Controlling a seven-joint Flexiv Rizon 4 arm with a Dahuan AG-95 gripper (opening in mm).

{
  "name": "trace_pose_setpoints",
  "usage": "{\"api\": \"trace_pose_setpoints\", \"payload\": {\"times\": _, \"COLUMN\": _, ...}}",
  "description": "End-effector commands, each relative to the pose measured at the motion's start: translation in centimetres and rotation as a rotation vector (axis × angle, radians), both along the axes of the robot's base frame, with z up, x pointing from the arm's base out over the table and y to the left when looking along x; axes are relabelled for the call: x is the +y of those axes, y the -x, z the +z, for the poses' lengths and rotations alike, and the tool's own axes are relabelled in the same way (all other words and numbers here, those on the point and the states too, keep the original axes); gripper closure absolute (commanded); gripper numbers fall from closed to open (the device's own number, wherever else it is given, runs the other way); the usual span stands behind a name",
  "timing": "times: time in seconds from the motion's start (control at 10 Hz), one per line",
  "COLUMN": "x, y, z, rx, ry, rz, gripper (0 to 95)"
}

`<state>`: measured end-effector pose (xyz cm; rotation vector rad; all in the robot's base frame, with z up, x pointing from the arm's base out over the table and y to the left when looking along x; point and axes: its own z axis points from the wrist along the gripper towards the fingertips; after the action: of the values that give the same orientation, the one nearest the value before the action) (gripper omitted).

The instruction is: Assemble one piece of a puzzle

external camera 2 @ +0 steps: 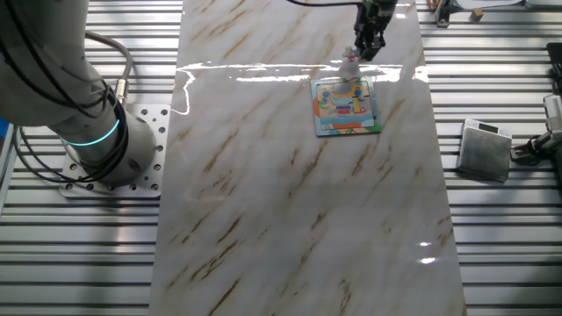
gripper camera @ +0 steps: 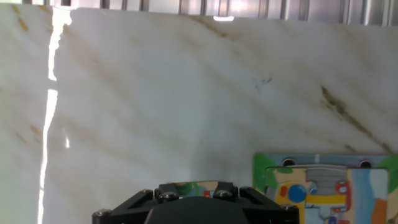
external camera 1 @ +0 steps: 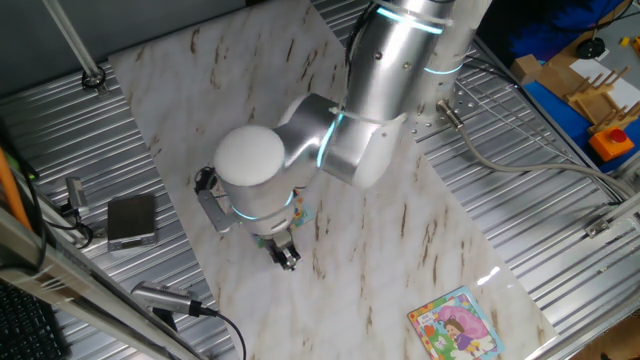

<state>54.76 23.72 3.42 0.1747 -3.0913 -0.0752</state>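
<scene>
Tool at puzzle's far edge.

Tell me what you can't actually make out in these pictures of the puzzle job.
- The piece: not identifiable in any view, too small, or hidden by the claw.
- Claw state: in one fixed view the arm's body covers most of it; in the other it is tiny; the hand view shows only its black housing and two fingers.
- The puzzle: cut off by the hand view's bottom edge, mostly hidden under the arm in one fixed view.
- Second puzzle: only one view shows it.

robotics lab | slotted aluminium table | bolted arm base
</scene>
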Motion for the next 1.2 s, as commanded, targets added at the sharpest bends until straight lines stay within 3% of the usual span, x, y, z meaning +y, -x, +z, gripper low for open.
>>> {"api": "trace_pose_setpoints", "payload": {"times": 0.1, "x": -0.41, "y": -0.32, "z": 0.15, "rx": 0.002, "ry": 0.003, "rz": 0.001, "gripper": 95.0}}
{"api": "trace_pose_setpoints", "payload": {"times": 0.6, "x": -0.91, "y": -0.34, "z": 0.19, "rx": -0.001, "ry": -0.005, "rz": 0.047, "gripper": 95.0}}
{"api": "trace_pose_setpoints", "payload": {"times": 1.2, "x": -1.03, "y": -0.40, "z": 0.21, "rx": -0.009, "ry": 0.029, "rz": -0.051, "gripper": 95.0}}
